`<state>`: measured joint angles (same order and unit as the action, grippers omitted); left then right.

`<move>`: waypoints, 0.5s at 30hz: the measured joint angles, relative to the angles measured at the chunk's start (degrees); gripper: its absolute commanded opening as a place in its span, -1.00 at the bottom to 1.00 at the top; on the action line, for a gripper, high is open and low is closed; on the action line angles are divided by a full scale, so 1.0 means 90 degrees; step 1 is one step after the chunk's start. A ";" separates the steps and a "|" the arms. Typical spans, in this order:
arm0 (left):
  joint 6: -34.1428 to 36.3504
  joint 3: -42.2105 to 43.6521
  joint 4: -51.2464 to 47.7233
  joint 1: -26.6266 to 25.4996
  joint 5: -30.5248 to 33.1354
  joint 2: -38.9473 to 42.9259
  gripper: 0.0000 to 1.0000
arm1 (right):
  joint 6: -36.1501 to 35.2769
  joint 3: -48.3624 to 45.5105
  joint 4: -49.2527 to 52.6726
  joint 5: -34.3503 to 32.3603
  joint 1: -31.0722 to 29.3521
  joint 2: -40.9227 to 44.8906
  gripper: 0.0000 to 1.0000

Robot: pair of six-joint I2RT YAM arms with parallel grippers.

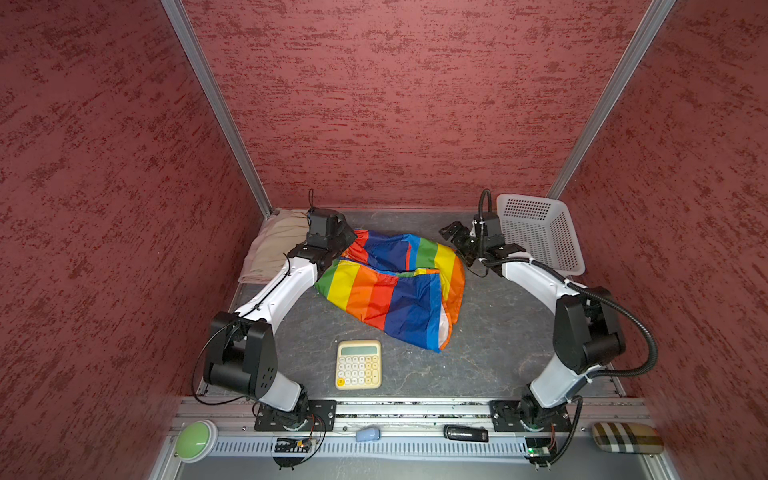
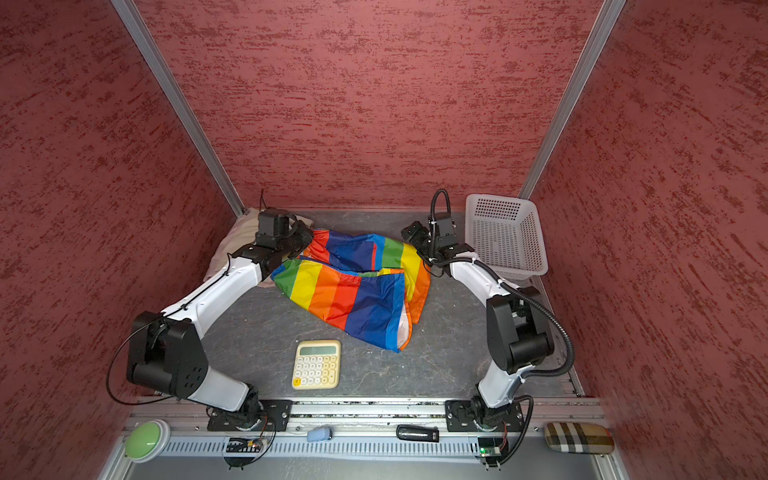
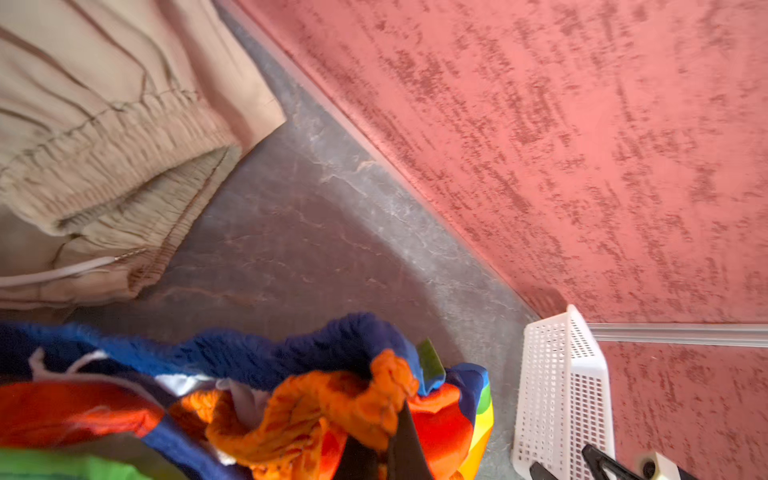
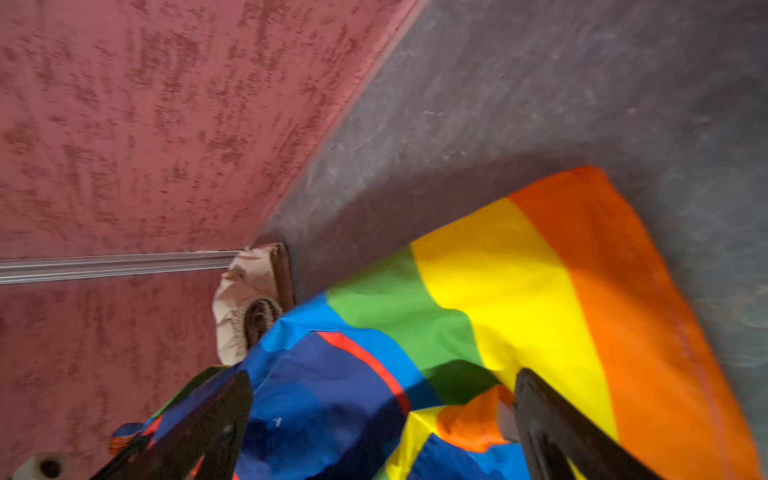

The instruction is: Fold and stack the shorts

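Note:
The rainbow shorts (image 1: 395,286) (image 2: 353,291) lie crumpled mid-table in both top views. Their legs point toward the right. My left gripper (image 1: 347,240) (image 2: 303,242) is at their back left corner. In the left wrist view it (image 3: 390,432) is shut on the gathered orange waistband (image 3: 332,399). My right gripper (image 1: 455,245) (image 2: 417,243) hovers at the shorts' back right edge. Its fingers (image 4: 208,424) stand wide open over the striped fabric (image 4: 498,291), gripping nothing. Folded beige shorts (image 1: 270,249) (image 3: 104,145) with a white drawstring sit in the back left corner.
A white perforated basket (image 1: 540,237) (image 2: 507,237) stands at the back right, close behind the right wrist. A cream calculator (image 1: 358,365) lies near the front centre. A green button (image 1: 193,440) and a plaid case (image 1: 627,438) rest on the front rail.

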<state>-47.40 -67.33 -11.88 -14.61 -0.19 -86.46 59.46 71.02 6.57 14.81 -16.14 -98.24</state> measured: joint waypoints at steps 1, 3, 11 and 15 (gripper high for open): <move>0.0039 0.0015 0.0034 -0.0046 0.0024 0.0027 -1.00 | 0.0129 0.0063 -0.0087 0.0068 -0.0017 -0.0078 0.98; 0.0090 0.0046 0.0124 -0.0129 0.0039 0.0090 -1.00 | 0.0466 0.0231 -0.0340 0.0199 -0.0102 -0.0340 0.98; 0.0447 0.0078 0.0284 -0.0335 0.0211 0.0362 -1.00 | 0.1826 0.0357 -0.1183 0.0503 -0.0597 -0.1207 0.98; 0.0833 0.0070 0.0338 -0.0648 0.0384 0.0515 -1.00 | 0.2387 0.0508 -0.1552 0.0673 -0.0763 -0.1566 0.98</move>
<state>-39.90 -66.70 -8.84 -20.45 3.27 -81.82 80.95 75.59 -7.40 20.86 -23.00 -112.33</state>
